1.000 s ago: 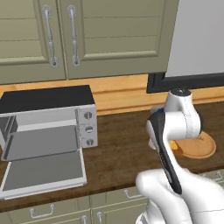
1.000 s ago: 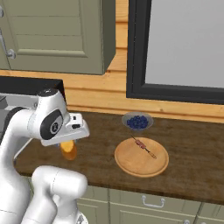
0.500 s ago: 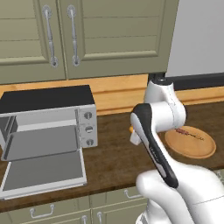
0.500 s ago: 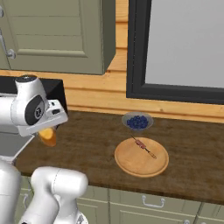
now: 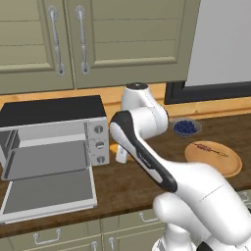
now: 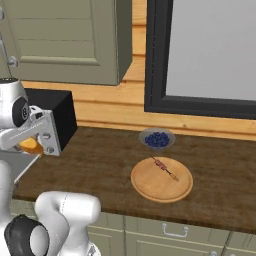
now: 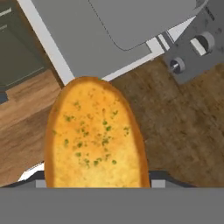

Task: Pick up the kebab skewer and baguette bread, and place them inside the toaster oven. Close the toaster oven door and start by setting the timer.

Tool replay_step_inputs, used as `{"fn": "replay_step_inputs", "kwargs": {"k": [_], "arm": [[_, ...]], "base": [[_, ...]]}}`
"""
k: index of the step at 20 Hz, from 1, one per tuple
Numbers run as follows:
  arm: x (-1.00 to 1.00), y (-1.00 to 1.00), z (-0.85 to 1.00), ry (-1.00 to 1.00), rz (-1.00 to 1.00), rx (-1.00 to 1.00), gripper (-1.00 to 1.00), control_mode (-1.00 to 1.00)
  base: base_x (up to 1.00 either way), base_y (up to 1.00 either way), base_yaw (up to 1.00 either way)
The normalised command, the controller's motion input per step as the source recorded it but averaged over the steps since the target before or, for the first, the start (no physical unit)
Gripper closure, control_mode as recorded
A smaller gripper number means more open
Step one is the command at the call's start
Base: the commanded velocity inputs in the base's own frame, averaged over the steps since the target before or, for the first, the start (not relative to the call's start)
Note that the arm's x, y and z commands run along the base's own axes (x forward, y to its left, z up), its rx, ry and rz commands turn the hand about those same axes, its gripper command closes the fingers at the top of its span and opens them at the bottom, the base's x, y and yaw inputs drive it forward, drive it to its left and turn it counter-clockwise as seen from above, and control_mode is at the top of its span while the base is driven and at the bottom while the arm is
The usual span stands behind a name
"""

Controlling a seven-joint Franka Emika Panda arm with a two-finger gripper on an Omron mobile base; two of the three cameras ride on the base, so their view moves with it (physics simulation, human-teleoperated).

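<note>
The end effector (image 6: 33, 145) pinched the baguette bread (image 7: 94, 135) and held it up above the tabletop (image 5: 132, 184), just beside the knob side of the toaster oven (image 5: 51, 130). The toaster oven door (image 5: 49, 192) lay open and flat. The kebab skewer (image 6: 164, 167) rested on the wooden plate (image 6: 150, 187), well apart from the oven. A bowl of blueberries (image 6: 157, 138) sat just behind the plate.
</note>
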Motion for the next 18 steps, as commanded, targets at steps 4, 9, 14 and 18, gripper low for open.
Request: {"fn": "replay_step_inputs", "kwargs": {"k": [4, 9, 14, 18], "arm": [[0.11, 1.00, 0.00, 0.00, 0.26, -0.09, 1.00, -1.00], [0.18, 0.90, 0.00, 0.00, 0.19, -0.10, 1.00, -1.00], [0.20, 0.61, 0.00, -0.03, 0.13, -0.09, 1.00, -1.00], [0.27, 0.15, 0.00, -0.01, 0.08, -0.02, 1.00, -1.00]], "base": [[0.00, 0.00, 0.00], [0.00, 0.00, 0.00], [0.00, 0.00, 0.00], [0.00, 0.00, 0.00]]}}
